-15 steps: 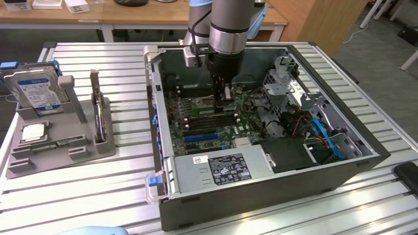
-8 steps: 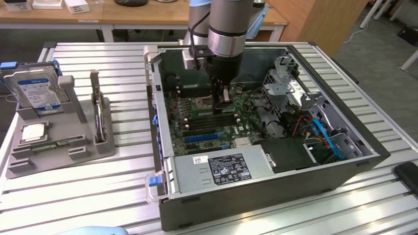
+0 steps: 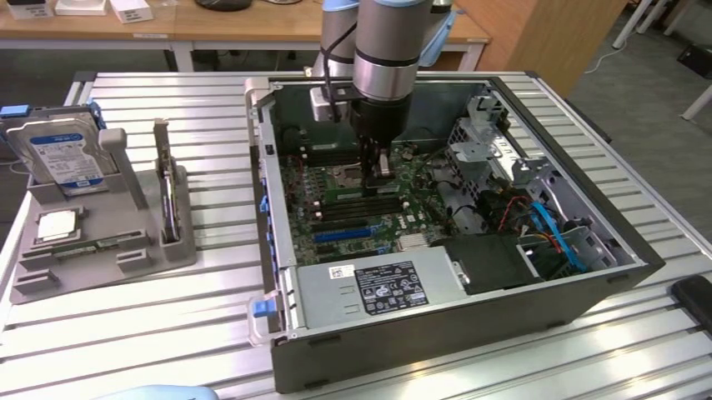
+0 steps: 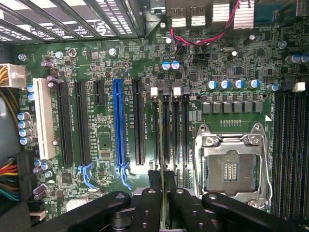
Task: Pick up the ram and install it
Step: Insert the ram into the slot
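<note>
Ram point(image 3: 383, 164) pinched edge-on between gripper point(image 4: 162, 186) fingers (narrow gap), over black memory slots point(image 4: 170, 130), inside open computer case point(image 3: 445, 342), 12 o'clock from power supply point(image 3: 378, 287) in exterior view

Printing on power-supply label point(image 3: 378, 287) and hard-drive label point(image 3: 65, 158); none legible

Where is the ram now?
In the exterior view the ram is held in the gripper inside the case, over the memory slots beside the CPU socket.

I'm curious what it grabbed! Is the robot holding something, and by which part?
The ram, pinched by its top edge between the fingers, over the motherboard.
</note>
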Robot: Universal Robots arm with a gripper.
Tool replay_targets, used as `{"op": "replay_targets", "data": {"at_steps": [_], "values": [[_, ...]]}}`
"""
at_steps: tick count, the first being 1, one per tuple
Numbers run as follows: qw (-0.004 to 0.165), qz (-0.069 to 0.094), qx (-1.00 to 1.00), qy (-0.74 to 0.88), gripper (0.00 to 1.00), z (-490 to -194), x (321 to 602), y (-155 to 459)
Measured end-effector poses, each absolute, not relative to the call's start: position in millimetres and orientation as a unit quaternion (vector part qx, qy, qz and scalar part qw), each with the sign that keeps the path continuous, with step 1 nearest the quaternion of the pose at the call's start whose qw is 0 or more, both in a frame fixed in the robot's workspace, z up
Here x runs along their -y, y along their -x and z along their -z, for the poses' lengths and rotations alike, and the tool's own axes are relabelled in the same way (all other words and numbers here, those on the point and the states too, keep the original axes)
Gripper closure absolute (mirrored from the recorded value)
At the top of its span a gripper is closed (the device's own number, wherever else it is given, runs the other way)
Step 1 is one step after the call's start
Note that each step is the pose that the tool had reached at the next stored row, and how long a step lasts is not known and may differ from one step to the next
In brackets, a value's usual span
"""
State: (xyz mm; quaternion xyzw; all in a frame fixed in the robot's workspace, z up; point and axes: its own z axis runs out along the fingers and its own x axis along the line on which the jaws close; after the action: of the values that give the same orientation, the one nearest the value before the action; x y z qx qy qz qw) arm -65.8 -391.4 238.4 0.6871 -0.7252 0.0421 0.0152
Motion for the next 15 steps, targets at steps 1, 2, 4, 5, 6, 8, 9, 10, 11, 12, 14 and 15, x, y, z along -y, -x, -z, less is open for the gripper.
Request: {"op": "replay_targets", "data": {"at_steps": [1, 2, 4, 5, 6, 8, 9, 10, 11, 12, 14, 15], "values": [[0.015, -0.042, 0.725, -0.687, 0.86, -238.4, 391.4, 65.8], [0.015, -0.042, 0.725, -0.687, 0.86, -238.3, 391.3, 65.8], [0.015, -0.042, 0.724, -0.688, 0.86, -238.1, 391.3, 65.4], [0.015, -0.042, 0.723, -0.689, 0.86, -237.8, 391.3, 65.1], [0.015, -0.042, 0.723, -0.690, 0.86, -237.5, 391.3, 65.0], [0.015, -0.042, 0.722, -0.691, 0.86, -236.9, 391.3, 64.9], [0.015, -0.042, 0.721, -0.691, 0.86, -236.4, 391.3, 64.9], [0.015, -0.042, 0.721, -0.691, 0.86, -235.8, 391.3, 64.9], [0.015, -0.042, 0.721, -0.691, 0.86, -235.3, 391.3, 64.9], [0.015, -0.042, 0.721, -0.691, 0.86, -234.7, 391.3, 64.9], [0.015, -0.042, 0.721, -0.691, 0.86, -233.8, 391.3, 64.9], [0.015, -0.042, 0.721, -0.691, 0.86, -233.3, 391.3, 64.9]]}}
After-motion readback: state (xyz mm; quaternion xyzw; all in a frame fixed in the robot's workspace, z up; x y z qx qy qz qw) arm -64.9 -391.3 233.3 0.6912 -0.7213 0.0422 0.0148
